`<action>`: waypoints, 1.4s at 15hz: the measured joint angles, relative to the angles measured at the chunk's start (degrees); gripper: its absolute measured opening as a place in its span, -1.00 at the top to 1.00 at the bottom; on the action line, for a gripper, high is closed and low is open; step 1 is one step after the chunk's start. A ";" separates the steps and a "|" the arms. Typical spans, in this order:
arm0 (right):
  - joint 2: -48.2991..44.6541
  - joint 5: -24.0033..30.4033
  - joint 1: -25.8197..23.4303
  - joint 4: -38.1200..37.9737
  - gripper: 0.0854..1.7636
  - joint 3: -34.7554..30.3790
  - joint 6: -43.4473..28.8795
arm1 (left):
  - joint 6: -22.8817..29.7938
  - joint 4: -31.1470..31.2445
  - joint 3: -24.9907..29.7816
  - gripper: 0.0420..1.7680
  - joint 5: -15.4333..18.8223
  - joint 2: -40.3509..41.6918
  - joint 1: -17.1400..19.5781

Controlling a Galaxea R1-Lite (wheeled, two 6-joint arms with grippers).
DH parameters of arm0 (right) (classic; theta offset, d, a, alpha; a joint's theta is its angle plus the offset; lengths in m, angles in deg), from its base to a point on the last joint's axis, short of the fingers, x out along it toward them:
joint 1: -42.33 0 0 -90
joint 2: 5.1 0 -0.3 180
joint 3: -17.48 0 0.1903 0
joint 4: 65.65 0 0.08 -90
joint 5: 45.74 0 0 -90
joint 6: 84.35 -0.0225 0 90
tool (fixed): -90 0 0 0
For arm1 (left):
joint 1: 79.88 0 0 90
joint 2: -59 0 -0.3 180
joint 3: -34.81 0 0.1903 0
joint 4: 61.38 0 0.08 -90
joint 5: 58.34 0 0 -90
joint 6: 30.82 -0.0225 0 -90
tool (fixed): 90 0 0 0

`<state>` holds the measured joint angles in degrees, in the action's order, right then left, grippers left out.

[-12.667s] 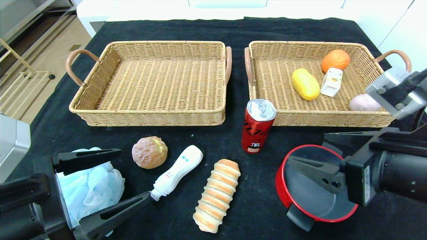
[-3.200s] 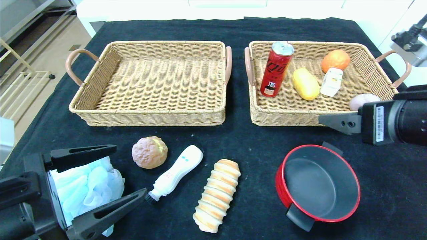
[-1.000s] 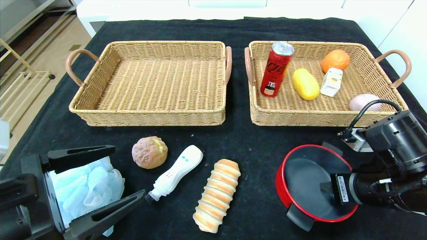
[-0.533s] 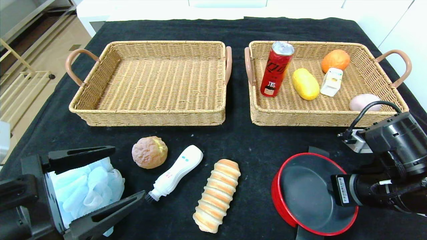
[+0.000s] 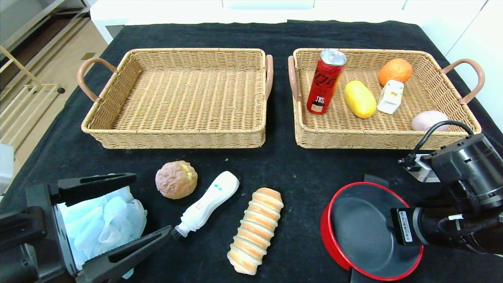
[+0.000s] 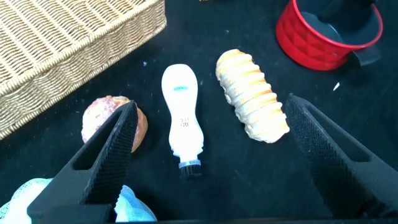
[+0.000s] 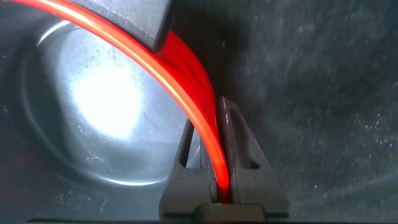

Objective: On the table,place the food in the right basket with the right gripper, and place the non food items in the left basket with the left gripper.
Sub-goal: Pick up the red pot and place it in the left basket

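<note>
basket right [image 5: 436, 74]: can [image 5: 326, 80] upright | basket left [image 5: 118, 82]: bare

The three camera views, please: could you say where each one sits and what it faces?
Head view: on the robot's head, looking down at the left basket, right basket and both arms.
Left wrist view: faces the white bottle and striped bread between open left end effector fingers.
Right wrist view: right end effector clamped on the red pot rim.
Shared: all show that pot.

A black cloth [image 5: 220, 31] covers the counter; white cabinets [image 5: 251, 6] stand along the frame's top, tan flooring [image 5: 51, 59] at upper left.
</note>
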<state>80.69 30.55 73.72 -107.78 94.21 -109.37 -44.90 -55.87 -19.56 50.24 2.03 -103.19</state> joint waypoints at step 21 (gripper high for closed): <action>16.63 -1.52 17.88 14.88 0.86 39.08 2.36 | 0.46 -0.29 -1.00 -0.94 -0.20 -0.04 0.11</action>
<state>97.32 29.02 91.61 -92.89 133.29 -107.00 -44.44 -56.17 -20.56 50.04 1.99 -103.08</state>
